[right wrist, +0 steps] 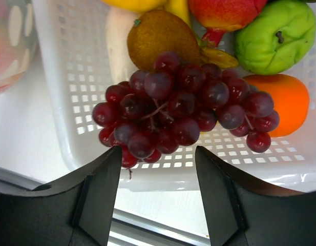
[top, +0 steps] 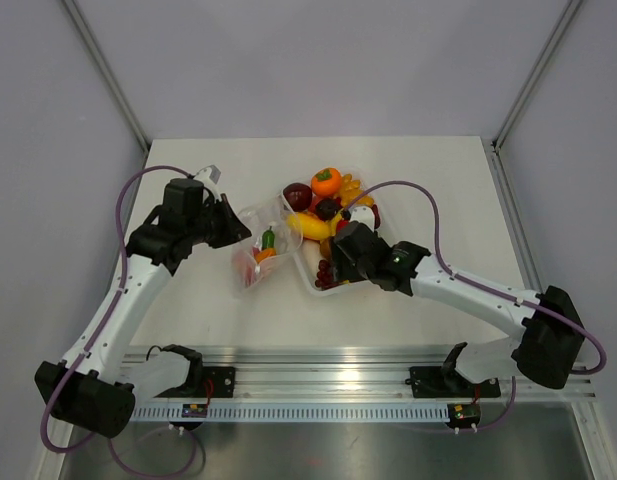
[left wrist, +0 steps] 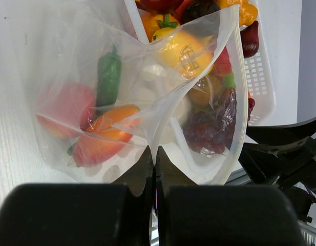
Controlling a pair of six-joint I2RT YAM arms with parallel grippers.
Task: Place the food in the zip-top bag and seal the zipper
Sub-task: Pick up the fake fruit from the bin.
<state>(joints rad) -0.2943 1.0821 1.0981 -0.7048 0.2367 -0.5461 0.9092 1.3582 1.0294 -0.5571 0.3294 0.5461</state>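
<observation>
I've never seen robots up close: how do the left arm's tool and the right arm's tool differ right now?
The left tool is shut, pinching the edge of the clear bag; the right tool stands open, gripping nothing. The left tool is at the bag beside the white tray; the right tool hangs over the grapes in that tray. Both are black with two fingers.

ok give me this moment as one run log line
left claw: shut on bag edge | right claw: open, at grapes in tray | bag: unsealed, food inside

2 white arms [top: 136,300] w/ blk joints [top: 551,340], purple cables [top: 118,215], blk L hand [left wrist: 153,166], blk R hand [right wrist: 158,159]
</observation>
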